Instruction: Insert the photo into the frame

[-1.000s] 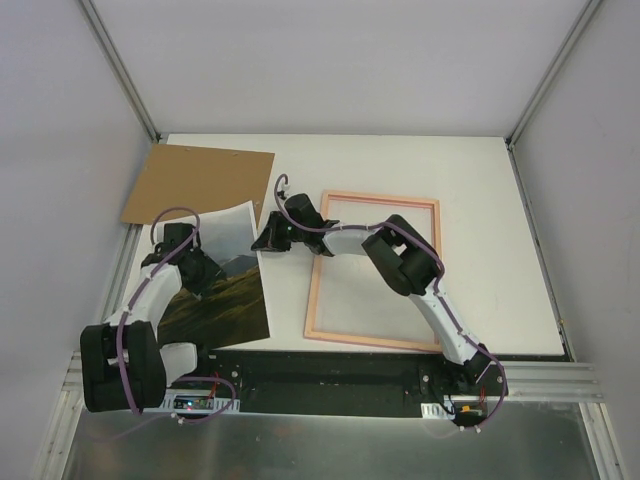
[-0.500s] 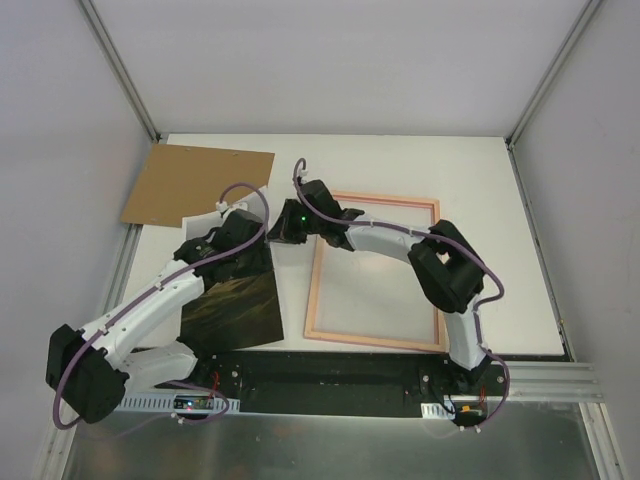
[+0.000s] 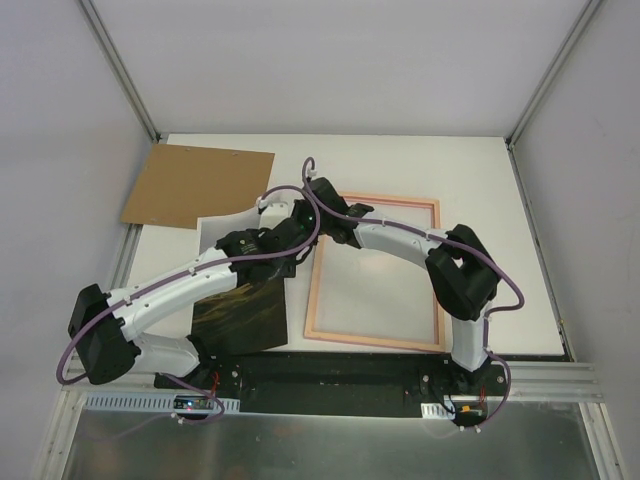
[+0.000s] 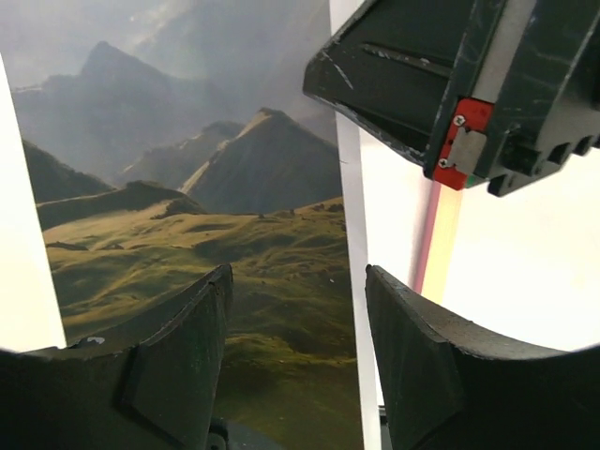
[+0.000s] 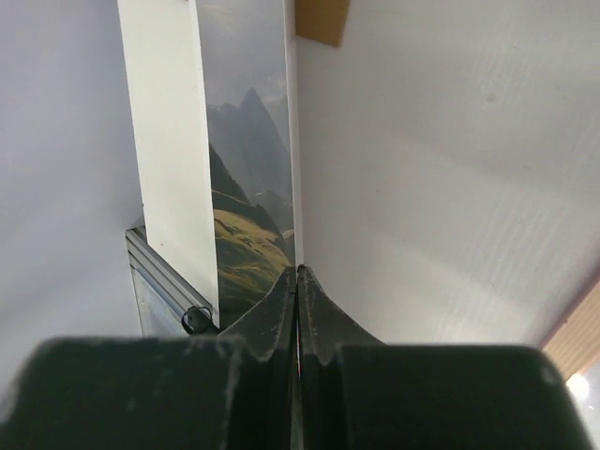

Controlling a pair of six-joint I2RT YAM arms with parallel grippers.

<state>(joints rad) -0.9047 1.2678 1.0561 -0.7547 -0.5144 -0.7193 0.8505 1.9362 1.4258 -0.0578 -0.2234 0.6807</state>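
Observation:
The photo (image 3: 240,315), a dark mountain landscape, lies left of the salmon-pink frame (image 3: 370,340); the arms cover its upper part. In the right wrist view the photo (image 5: 246,187) runs edge-on into my right gripper (image 5: 297,270), which is shut on its right edge. My right gripper (image 3: 303,222) sits at the frame's upper left corner. My left gripper (image 4: 297,277) is open, its fingers apart over the photo (image 4: 187,216) at its right border. It sits just left of the right gripper in the top view (image 3: 283,242). The frame's pink edge (image 4: 439,234) shows beside it.
A brown cardboard backing board (image 3: 200,185) lies at the back left, over the table's edge. A pale sky fills the photo's upper left. The two arms cross closely above the photo. The enclosure walls stand close on both sides.
My left arm has swung from the left side across the photo to meet the right gripper. The right gripper has moved right and back, and the photo has shifted right towards the frame.

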